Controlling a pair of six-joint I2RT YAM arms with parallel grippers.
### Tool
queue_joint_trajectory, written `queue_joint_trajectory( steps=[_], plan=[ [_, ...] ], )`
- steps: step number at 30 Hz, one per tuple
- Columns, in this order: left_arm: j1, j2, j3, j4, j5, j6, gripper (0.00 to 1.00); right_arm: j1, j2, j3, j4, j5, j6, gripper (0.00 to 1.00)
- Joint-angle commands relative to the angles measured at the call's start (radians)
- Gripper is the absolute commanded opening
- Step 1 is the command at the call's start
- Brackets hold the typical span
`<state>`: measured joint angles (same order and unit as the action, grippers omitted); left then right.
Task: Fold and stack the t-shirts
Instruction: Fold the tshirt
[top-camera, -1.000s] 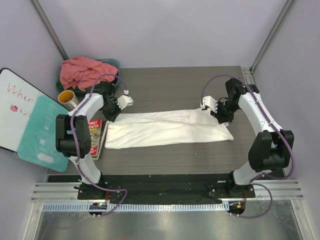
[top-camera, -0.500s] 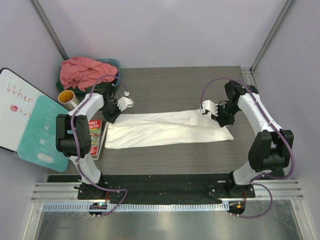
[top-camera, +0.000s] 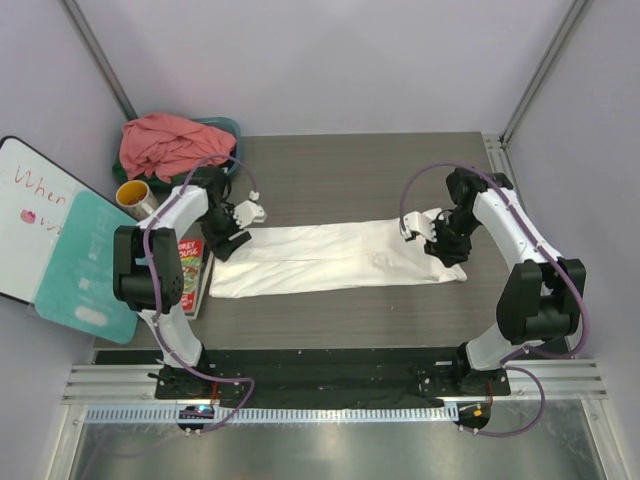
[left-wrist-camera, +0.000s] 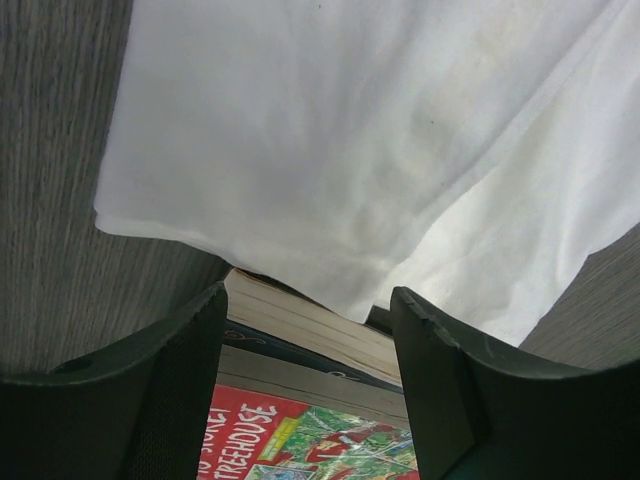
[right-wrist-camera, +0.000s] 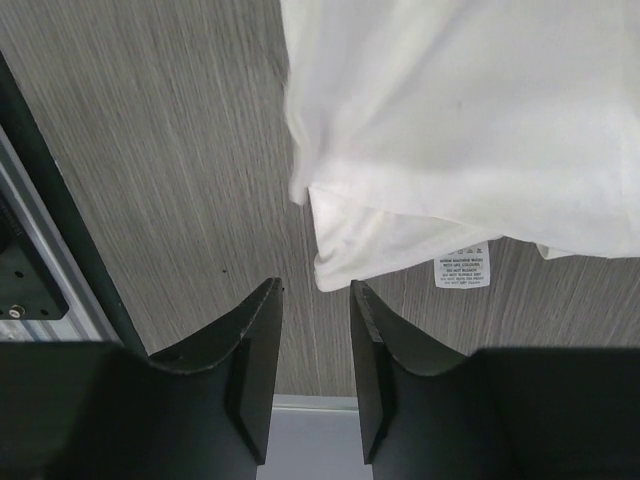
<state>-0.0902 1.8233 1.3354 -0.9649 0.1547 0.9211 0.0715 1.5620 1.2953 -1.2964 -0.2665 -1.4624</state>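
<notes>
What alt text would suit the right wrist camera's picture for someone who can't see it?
A white t-shirt lies on a grey wood-grain table, its care label showing at its edge. Two dark fingers stand slightly apart below, holding nothing.

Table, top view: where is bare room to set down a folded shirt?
Bare table beyond the white t-shirt to the far edge, and a strip along the near edge. Crowded left: book, tin, basin with pink t-shirt.

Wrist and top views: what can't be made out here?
- Label on white shirt, right wrist: print too small to read.
- Book, left wrist: title cut off by bottom edge.
- Whiteboard, top view: writing partly behind teal sheet.
</notes>
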Motion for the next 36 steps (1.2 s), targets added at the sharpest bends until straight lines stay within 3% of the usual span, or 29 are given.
queue_joint_trajectory(
  steps=[1, 7, 10, 11, 14, 17, 21, 28, 36],
  plan=[
    [0.006, -0.002, 0.036, -0.003, -0.032, -0.002, 0.68, 0.008, -0.036, -0.010, -0.046, 0.026, -0.044, 0.39],
    [0.023, -0.012, 0.037, 0.149, -0.110, -0.068, 0.70, 0.005, -0.031, -0.027, 0.139, 0.046, 0.071, 0.30],
    [0.029, -0.006, 0.079, 0.180, -0.103, -0.103, 0.70, -0.007, -0.011, -0.042, 0.282, 0.032, 0.145, 0.16],
    [0.029, 0.001, 0.090, 0.183, -0.096, -0.108, 0.70, -0.010, 0.000, -0.028, 0.320, 0.027, 0.157, 0.07],
    [0.029, 0.001, 0.117, 0.187, -0.075, -0.120, 0.68, -0.015, 0.059, 0.028, 0.353, -0.011, 0.243, 0.01],
    [0.029, 0.008, 0.131, 0.184, -0.052, -0.120, 0.59, -0.019, 0.122, 0.064, 0.391, -0.043, 0.298, 0.01],
    [0.029, 0.031, 0.146, 0.183, -0.030, -0.137, 0.30, -0.022, 0.184, 0.058, 0.514, -0.057, 0.387, 0.01],
    [0.027, 0.041, 0.165, 0.175, -0.021, -0.146, 0.03, -0.024, 0.309, 0.093, 0.690, -0.022, 0.470, 0.01],
    [0.027, 0.022, 0.154, 0.173, -0.024, -0.143, 0.00, -0.047, 0.415, 0.113, 0.804, 0.076, 0.476, 0.01]
  ],
)
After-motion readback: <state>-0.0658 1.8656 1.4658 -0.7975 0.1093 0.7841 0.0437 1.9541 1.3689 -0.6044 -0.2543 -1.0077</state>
